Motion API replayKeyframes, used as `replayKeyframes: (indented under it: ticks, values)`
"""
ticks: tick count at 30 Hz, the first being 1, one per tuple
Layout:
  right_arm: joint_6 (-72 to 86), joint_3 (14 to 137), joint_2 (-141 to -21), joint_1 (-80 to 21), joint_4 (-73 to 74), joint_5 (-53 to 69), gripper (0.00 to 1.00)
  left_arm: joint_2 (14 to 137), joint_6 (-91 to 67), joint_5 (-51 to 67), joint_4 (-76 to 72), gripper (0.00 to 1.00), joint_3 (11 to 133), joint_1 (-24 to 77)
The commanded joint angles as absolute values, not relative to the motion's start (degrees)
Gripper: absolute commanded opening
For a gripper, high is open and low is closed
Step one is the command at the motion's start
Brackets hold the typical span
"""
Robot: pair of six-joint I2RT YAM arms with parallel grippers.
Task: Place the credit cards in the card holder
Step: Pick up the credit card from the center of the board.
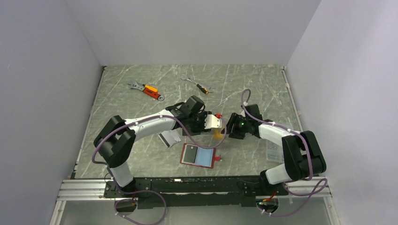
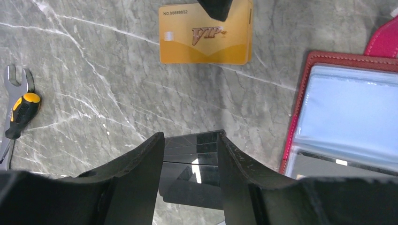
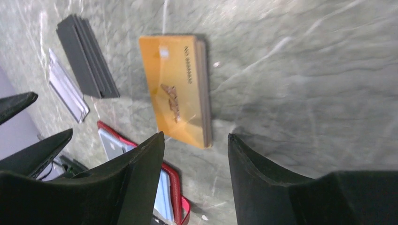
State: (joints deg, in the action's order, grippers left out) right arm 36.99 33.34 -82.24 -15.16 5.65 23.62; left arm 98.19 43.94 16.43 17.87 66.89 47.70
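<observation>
The orange-gold card (image 1: 218,134) lies flat between my two grippers; it also shows in the left wrist view (image 2: 205,35) and the right wrist view (image 3: 176,89). The red card holder (image 1: 214,158) lies open, with a dark card in its left pocket. A black card stack (image 2: 195,150) lies on the table below my open left gripper (image 2: 190,136), its ends hidden by the fingers; it also shows in the right wrist view (image 3: 87,56). Silver-grey cards (image 1: 170,138) lie beside it. My right gripper (image 3: 195,138) is open and empty, just short of the orange card.
Two wrenches (image 1: 146,90) (image 1: 199,86) lie at the back of the table; one shows at the left of the left wrist view (image 2: 19,112). The holder's red rim (image 2: 300,93) is right of my left gripper. Grey walls enclose the table on three sides.
</observation>
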Motion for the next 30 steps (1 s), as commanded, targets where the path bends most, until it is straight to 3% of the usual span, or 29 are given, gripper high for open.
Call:
replayKeyframes:
  ticks: [1, 11, 30]
  values:
    - [35.2, 37.2, -81.7, -13.2, 9.0, 18.7, 0.54, 100.8, 43.6, 14.9, 16.1, 0.5, 70.7, 47.8]
    - [37.1, 37.0, -86.6, -13.1, 2.8, 22.7, 0.47, 109.7, 45.1, 14.3, 17.1, 0.44, 77.9, 49.5]
    - [38.2, 33.9, -87.7, -12.9, -2.4, 22.9, 0.39, 113.3, 45.6, 14.6, 14.4, 0.39, 79.3, 51.2]
